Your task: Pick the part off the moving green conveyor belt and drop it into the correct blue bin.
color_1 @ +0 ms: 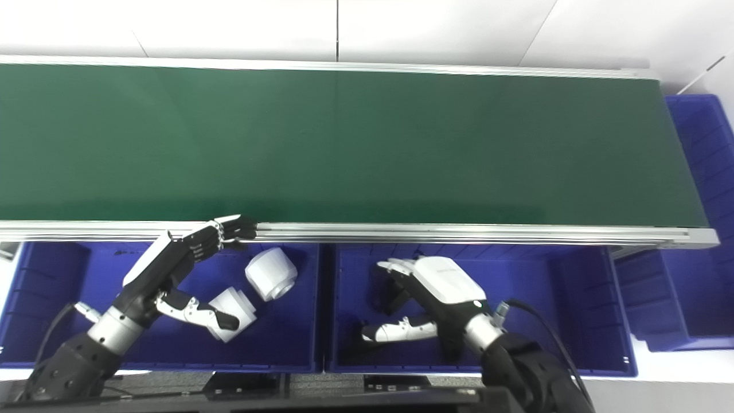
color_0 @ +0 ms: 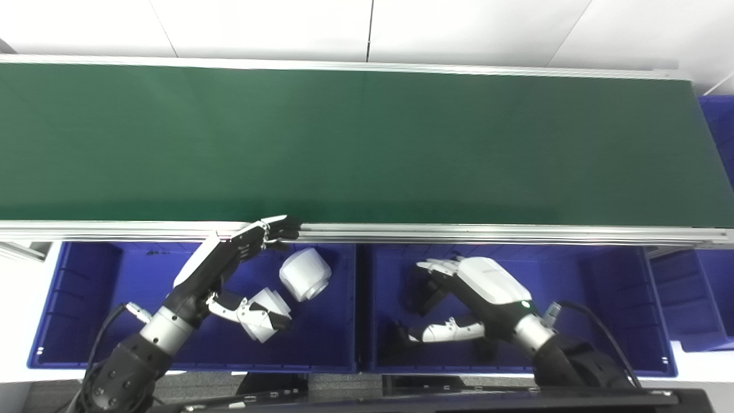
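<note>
The green conveyor belt [color_0: 367, 143] is bare; two white parts [color_0: 305, 274] already lie in the lower-left blue bin [color_0: 74, 344] — left hand [color_0: 229, 269] and right hand [color_0: 459, 292] both released, empty.

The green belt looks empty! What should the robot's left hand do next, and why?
Probably keep the left hand above the left blue bin, and wait by the belt. Its fingers are spread and hold nothing, two white parts already lie in that bin, and no part shows on the belt yet.
</note>
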`<action>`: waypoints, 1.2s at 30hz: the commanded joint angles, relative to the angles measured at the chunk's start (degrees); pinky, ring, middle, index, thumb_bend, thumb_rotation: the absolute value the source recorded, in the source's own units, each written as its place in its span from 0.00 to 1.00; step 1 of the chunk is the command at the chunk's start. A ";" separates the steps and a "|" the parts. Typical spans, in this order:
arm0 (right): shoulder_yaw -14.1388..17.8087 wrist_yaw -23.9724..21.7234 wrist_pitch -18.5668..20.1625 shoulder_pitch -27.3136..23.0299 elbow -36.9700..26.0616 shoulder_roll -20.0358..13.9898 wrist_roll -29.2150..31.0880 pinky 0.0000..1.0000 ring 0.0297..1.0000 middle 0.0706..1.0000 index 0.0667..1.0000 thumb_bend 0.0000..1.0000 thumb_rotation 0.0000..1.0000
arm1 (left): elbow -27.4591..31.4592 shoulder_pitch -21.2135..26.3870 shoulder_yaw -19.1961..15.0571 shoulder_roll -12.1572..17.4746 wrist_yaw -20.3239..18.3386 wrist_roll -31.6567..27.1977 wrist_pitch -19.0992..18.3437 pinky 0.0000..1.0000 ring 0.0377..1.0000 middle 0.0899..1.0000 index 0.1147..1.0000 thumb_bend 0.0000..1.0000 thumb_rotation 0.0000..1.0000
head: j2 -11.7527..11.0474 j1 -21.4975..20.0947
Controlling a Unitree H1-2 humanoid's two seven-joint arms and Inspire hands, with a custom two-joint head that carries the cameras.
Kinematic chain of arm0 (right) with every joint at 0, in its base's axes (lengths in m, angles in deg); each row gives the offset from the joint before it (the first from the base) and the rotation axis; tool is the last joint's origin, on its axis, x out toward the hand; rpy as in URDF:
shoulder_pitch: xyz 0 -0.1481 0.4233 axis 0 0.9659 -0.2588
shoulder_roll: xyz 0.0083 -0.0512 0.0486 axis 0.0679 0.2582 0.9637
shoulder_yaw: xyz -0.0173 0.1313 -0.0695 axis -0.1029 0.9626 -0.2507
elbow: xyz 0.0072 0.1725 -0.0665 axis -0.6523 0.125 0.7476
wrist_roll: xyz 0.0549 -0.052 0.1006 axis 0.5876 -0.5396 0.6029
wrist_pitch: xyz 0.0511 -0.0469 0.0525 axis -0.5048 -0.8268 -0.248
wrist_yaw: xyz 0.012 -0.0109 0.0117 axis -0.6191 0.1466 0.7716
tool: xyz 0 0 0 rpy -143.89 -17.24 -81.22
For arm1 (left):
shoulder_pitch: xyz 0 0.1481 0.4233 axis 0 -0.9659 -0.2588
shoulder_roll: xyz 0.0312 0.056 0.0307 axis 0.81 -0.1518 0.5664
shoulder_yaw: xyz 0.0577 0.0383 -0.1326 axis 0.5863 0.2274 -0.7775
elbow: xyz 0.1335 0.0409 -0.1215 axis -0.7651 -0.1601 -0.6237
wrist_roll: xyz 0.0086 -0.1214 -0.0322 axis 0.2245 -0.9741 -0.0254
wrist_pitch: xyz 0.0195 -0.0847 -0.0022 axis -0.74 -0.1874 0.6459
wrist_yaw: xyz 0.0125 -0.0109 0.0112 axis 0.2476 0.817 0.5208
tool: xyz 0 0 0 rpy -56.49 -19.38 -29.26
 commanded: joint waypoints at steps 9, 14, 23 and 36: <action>0.46 12.19 -20.67 4.88 7.26 6.82 20.98 0.73 0.83 0.89 0.93 0.79 0.63 | -2.81 -1.18 0.79 -1.10 1.45 2.66 4.83 0.84 0.85 0.84 0.80 0.88 0.29 | -3.75 1.31; -1.50 18.26 -24.14 4.89 10.70 8.58 20.68 0.72 0.81 0.90 0.97 0.79 0.66 | -3.58 -1.27 1.39 -1.38 2.58 3.27 4.94 0.82 0.84 0.83 0.79 0.87 0.27 | -4.87 1.37; -5.11 26.46 -24.15 4.35 13.55 7.07 22.99 0.71 0.81 0.93 1.00 0.79 0.61 | -4.03 -1.58 2.95 -1.63 4.63 3.76 4.96 0.82 0.83 0.83 0.79 0.88 0.28 | -5.06 2.78; -7.20 32.40 -24.16 3.04 16.77 5.08 24.61 0.78 0.84 0.94 1.00 0.81 0.63 | -4.55 -1.83 5.28 -2.05 7.63 4.58 4.96 0.84 0.85 0.84 0.80 0.87 0.23 | -7.55 9.12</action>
